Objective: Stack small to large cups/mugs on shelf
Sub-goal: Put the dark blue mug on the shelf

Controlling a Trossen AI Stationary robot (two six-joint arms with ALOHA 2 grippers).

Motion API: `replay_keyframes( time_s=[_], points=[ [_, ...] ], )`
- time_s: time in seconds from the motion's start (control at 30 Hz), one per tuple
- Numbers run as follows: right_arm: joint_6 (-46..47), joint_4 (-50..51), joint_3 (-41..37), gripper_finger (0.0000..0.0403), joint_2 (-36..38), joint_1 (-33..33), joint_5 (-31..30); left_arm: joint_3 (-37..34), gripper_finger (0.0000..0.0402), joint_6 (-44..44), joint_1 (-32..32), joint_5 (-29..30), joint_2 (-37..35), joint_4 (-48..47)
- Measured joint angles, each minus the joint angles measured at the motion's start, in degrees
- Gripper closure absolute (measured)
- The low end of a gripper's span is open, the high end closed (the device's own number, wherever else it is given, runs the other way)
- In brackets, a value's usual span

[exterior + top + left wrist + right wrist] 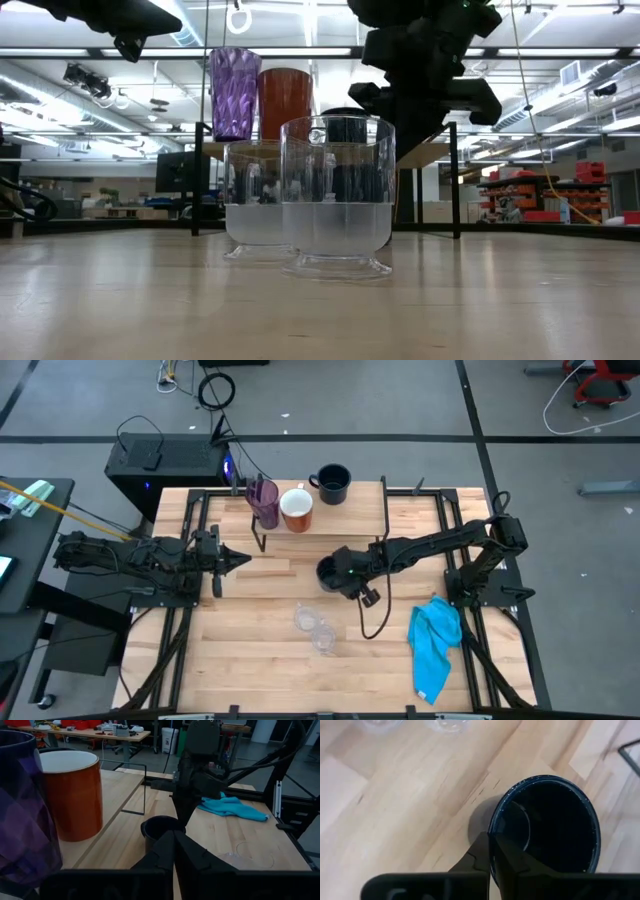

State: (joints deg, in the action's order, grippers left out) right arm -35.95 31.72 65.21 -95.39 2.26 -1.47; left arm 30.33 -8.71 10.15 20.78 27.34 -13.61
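Mug (pixel 545 827) upright on the table (pixel 260 630) sits gripped at its rim by the right tool (pixel 490 851); shelf (pixel 345 510) lies beyond; left tool (pixel 238 561) clenched, farther off.

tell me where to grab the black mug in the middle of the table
By its rim, from above. The black mug stands upright and open-topped on the table, so one finger can go inside and one outside the wall; the right pincer already straddles the rim that way.
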Motion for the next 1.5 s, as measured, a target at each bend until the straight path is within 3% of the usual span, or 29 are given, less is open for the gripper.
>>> replay_keyframes(
  time_s=[0.3,0.5,0.73,0.93,1.07,1.23,1.5],
  points=[
    [-13.3,0.3,-0.1,0.0376,0.2,0.0,0.2,0.0,0.0381,-0.8,0.0,0.0,0.0,0.0],
    [-13.1,0.4,-0.2,0.0370,0.5,0.0,0.4,0.0,0.0389,-1.0,0.0,0.0,0.0,0.1],
    [-1.8,0.5,0.2,0.0298,0.6,0.0,0.5,0.0,0.0379,-1.2,0.0,0.0,0.0,0.1],
    [18.7,0.0,4.1,0.0223,1.1,0.9,0.5,0.0,0.0382,-1.2,0.0,0.0,0.0,0.0],
    [34.6,-6.8,4.6,0.0192,0.7,1.4,0.0,0.0,0.0387,-1.4,0.0,0.0,0.0,0.0],
    [49.2,-14.0,4.6,0.0184,-0.7,2.1,-4.8,0.0,0.0383,-2.0,0.0,0.0,0.0,-0.1],
    [57.1,-13.4,4.5,0.0211,-1.7,3.2,-9.0,0.0,0.0380,-2.7,0.0,0.0,0.0,-0.7]
  ],
)
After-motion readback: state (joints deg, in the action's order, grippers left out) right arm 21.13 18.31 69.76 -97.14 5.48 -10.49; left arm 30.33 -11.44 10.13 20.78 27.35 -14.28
